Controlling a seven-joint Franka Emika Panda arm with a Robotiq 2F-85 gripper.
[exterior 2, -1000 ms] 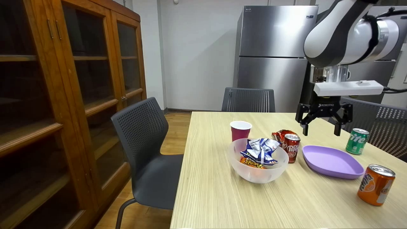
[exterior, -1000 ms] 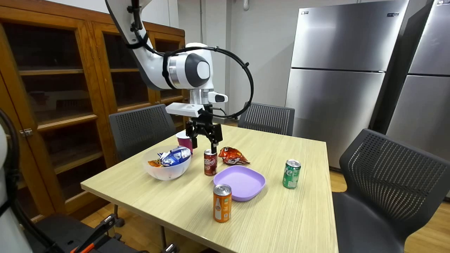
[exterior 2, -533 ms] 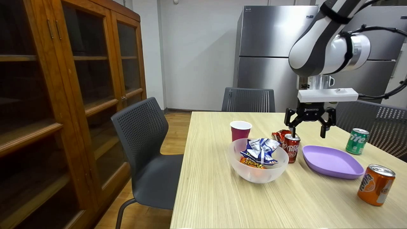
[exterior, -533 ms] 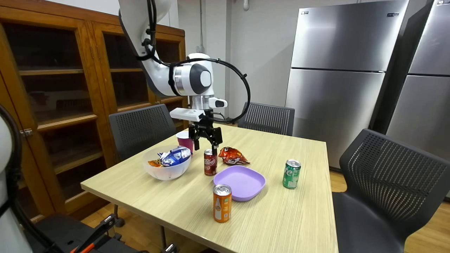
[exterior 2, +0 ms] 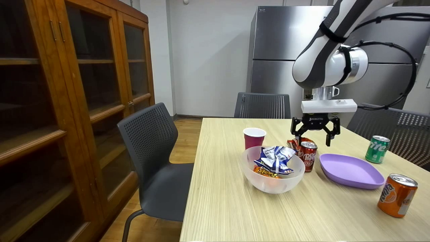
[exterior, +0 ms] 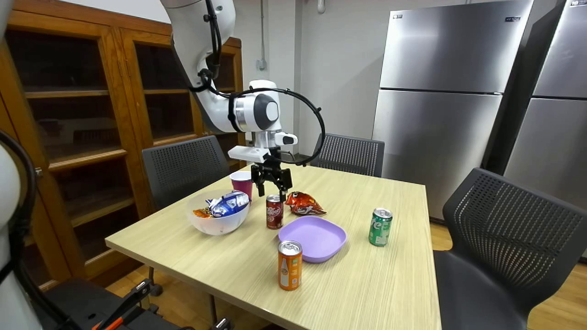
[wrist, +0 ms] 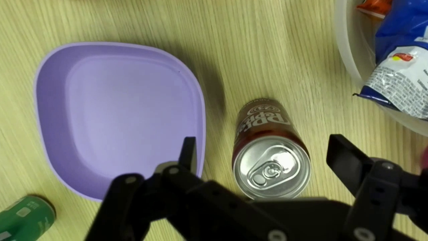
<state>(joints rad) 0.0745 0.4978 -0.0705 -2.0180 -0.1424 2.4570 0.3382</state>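
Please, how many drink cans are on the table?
3. In an exterior view, the Dr Pepper can stands between the bowl and the purple plate, the green can right of the plate, the orange can in front.

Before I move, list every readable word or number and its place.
"Dr Pepper": red can
"23": red can
"Fanta": orange can
"rite": green can, start turned away
"ROBOTIQ": gripper
"10": fridge at right, sticker cropped
Too small or blurred: blue bag, red bag, orange bag in bowl, labels on other fridge

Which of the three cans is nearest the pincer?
The red Dr Pepper can: it stands close to the open pincer, while the green can and the orange can stand farther away.
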